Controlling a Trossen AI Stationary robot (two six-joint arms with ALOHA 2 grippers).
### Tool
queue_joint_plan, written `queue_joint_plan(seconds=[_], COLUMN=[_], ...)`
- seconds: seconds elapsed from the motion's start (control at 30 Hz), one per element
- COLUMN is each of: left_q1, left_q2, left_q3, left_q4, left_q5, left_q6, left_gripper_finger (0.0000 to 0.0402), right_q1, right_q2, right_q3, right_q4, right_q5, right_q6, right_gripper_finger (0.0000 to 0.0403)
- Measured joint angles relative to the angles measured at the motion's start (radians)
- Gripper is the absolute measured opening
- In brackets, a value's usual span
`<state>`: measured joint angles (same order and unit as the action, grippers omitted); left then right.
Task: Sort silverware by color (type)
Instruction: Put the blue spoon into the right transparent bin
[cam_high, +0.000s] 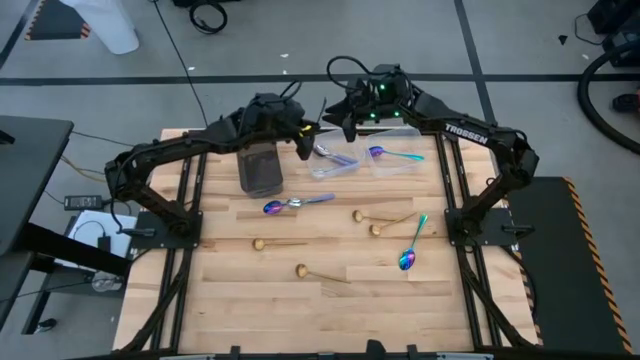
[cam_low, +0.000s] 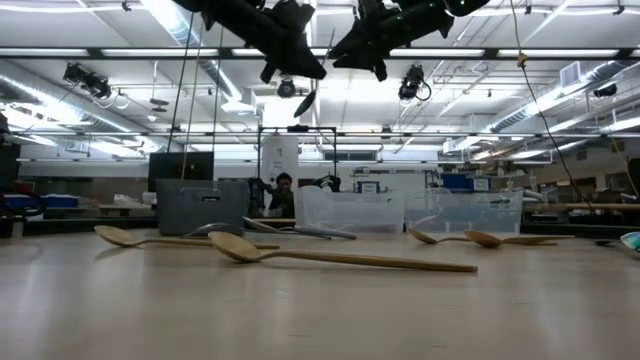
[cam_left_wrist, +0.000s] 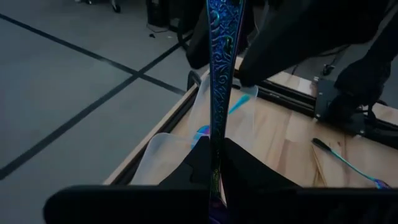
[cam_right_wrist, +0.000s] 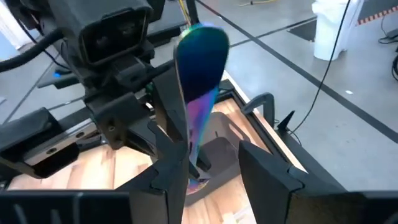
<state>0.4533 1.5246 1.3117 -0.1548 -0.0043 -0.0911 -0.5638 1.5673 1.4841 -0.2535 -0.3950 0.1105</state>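
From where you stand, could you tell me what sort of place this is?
Most likely a robotics lab or workshop: a wooden worktable with mounted arms, a taped concrete floor with trailing cables, and exposed ceiling ducts over benches with a person seated behind.

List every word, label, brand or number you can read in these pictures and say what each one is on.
"TROSSEN": white letters on the right arm, seen in the high view.
The iridescent spoon in the left gripper bears an embossed scroll pattern, no letters.
Signs and labels in the room behind the table in the low view are too small to read.
Nothing else legible.
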Motion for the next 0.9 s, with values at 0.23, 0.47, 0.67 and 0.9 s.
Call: queue_joint_plan(seconds=[0.23,0.47,0.67,0.9], left_q1=[-0.009,-0.009,-0.015,-0.020], left_q2=[0.000,0.000,0.000,0.000], left_q3=[0.000,0.000,0.000,0.000], left_q4=[0.060,0.104,0.111,0.127], left_q5=[-0.006,0.019,0.061,0.063], left_q6=[0.010,0.021,0.049,0.063], left_gripper_finger=[0.0026,0.0026,0.0026,0.0027], right_q1=[0.021,0.021,0.021,0.021], right_q2=[0.000,0.000,0.000,0.000], right_q3=[0.000,0.000,0.000,0.000], right_q4=[0.087,0.149,0.157,0.156], right_q5=[-0.023,-0.053,-0.078,-0.083], right_q6=[0.025,0.044,0.026,0.000], right_gripper_finger=[0.0151,0.0151,0.0126,0.0061])
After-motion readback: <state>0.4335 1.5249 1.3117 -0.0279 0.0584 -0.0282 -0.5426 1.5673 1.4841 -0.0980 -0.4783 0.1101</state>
